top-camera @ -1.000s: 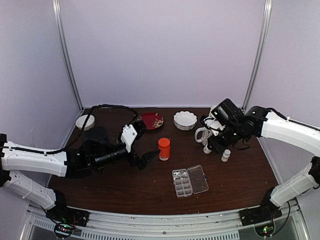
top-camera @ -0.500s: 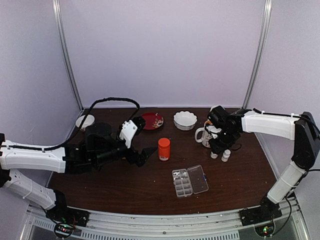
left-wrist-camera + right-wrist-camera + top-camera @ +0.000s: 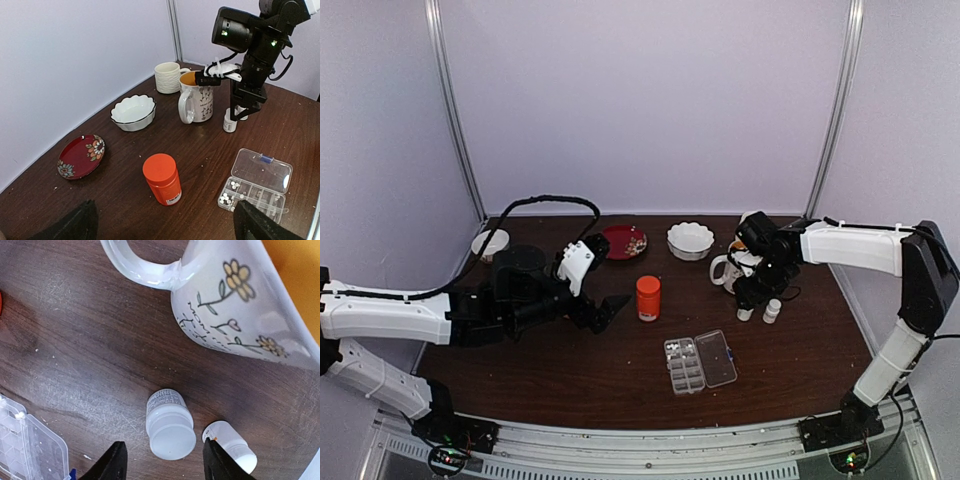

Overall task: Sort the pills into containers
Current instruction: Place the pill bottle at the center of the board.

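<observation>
Several pills (image 3: 226, 198) in end containers (image 3: 239, 196) — left gripper (image 3: 608, 312) wide, right gripper (image 3: 164, 462) parted astride white bottle (image 3: 170, 427)

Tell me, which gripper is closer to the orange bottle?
Left. The left gripper sits just left of the orange bottle; the right gripper is far off, above a small white bottle.

The bottle (image 3: 162, 179) in the middle was orange, the plate (image 3: 81, 155) at the left was red with flowers, the mug (image 3: 202, 102) was white with small flowers, the pills (image 3: 226, 199) were white, and the table (image 3: 200, 160) was dark brown.

High rear overview; oblique left-wrist, close downward right-wrist; mug (image 3: 200, 100) common.
</observation>
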